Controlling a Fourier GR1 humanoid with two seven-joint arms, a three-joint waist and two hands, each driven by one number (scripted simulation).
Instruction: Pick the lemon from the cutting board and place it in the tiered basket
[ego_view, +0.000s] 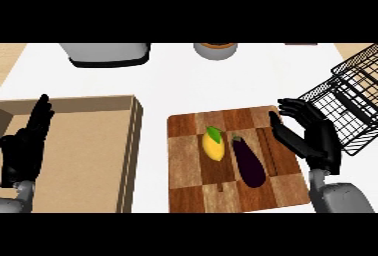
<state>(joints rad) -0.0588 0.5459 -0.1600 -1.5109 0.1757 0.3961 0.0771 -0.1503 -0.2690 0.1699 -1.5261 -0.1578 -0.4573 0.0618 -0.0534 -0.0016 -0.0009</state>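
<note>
Right hand (311, 141): open, fingers spread, holding nothing, over the right edge of the cutting board (186, 192).
Lemon (214, 145): on the board's middle, untouched.
Eggplant (249, 163): just beside the lemon, between it and the right hand.
Tiered basket (356, 100): wire, right of the board.
Left hand (22, 150): open, resting at the left edge over the wooden tray (133, 145).

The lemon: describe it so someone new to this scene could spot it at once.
Find the checkered wooden cutting board mid-counter, beside the right hand. The lemon is the left of two things on it: short, yellow, green-leafed, unlike the long dark purple eggplant.
</note>
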